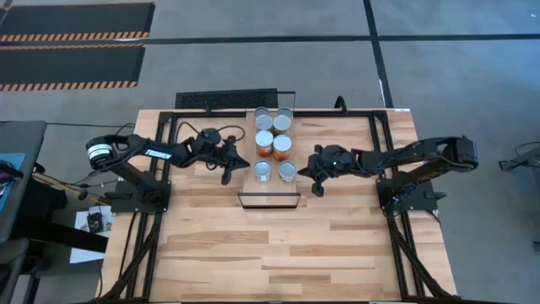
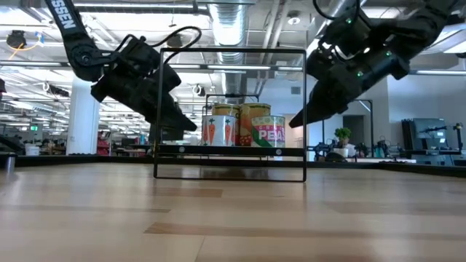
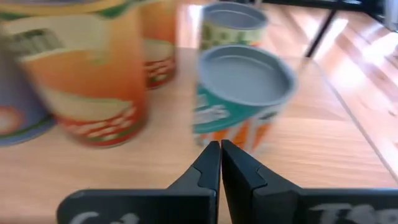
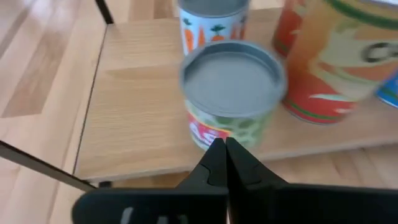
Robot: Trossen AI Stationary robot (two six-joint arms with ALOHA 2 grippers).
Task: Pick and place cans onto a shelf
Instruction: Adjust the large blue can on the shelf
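Observation:
The shelf (image 1: 270, 199), a narrow light-wood plank in a thin black frame, stands at the table's middle with several cans on it in two rows. My left gripper (image 1: 242, 162) is shut and empty, at the shelf's left side, pointing at the near-left carrot-labelled can (image 3: 242, 93). My right gripper (image 1: 305, 169) is shut and empty, at the shelf's right side, pointing at the near-right pea-labelled can (image 4: 233, 93). Both grippers slant down toward these cans in the low view, left gripper (image 2: 194, 126) and right gripper (image 2: 291, 124). Orange-labelled cans (image 1: 264, 143) stand behind on their bases.
The near end of the plank (image 1: 270, 199) is bare. The shelf's black upright wires (image 2: 157, 109) rise at its corners beside both grippers. A black keyboard-like object (image 1: 226, 100) lies at the table's far edge. The wide slatted tabletop (image 1: 278, 253) lies in front.

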